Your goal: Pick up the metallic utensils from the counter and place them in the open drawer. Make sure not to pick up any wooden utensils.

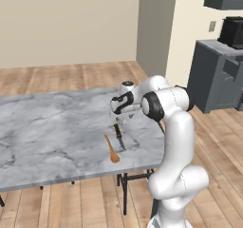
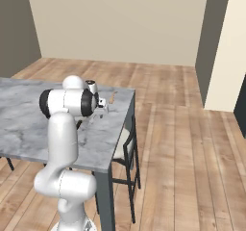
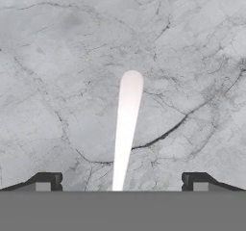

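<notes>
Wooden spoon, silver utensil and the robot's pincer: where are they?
wooden spoon (image 1: 112, 149), left base view, on its handle.
silver utensil (image 3: 127, 124), hand view, mid handle.
pincer (image 3: 122, 181), hand view, midway between its open tips.

Kitchen; marble counter (image 1: 47, 127), grey cabinets (image 1: 216, 77)

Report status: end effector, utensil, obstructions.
End effector open, low over grey-white marble counter. Pale silver metal utensil handle lies centred between fingertips, ungrasped. Orange-brown wooden spoon close alongside.
</notes>
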Motion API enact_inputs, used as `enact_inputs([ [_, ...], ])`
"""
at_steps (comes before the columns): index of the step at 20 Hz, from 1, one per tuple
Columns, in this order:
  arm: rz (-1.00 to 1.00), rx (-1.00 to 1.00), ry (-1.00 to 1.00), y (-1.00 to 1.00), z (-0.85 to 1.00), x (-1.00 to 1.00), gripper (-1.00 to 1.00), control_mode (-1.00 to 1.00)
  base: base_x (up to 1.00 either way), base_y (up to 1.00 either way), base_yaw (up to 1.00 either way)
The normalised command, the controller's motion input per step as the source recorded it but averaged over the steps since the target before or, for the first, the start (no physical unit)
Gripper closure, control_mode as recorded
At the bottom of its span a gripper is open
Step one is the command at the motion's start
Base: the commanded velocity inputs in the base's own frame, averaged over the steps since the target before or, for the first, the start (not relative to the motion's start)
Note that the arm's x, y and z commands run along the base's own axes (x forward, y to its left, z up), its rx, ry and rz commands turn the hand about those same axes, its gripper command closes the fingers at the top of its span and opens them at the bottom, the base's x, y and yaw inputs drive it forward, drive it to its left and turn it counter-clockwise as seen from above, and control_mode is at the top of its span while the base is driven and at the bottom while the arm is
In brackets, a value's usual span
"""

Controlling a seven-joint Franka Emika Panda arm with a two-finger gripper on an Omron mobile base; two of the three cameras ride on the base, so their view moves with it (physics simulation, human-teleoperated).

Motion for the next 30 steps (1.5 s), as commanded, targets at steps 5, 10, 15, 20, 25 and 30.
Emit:
enact_inputs([
  [5,0.0,0.0,-0.04,-0.01,-0.09,-0.35,-1.0,-1.0,0.0,0.0,0.0],
  [10,0.0,0.0,-0.07,0.0,-0.29,-0.02,-1.0,-1.0,0.0,0.0,0.0],
  [15,0.0,0.0,-0.05,0.0,-0.6,0.01,-1.0,-1.0,0.0,0.0,0.0],
  [20,0.0,0.0,0.0,0.0,-0.31,0.0,-1.0,-1.0,0.0,0.0,0.0],
  [25,0.0,0.0,0.0,0.0,-0.23,0.0,1.0,-1.0,0.0,0.0,0.0],
  [30,0.0,0.0,0.03,0.0,-0.16,0.0,1.0,-1.0,0.0,0.0,0.0],
])
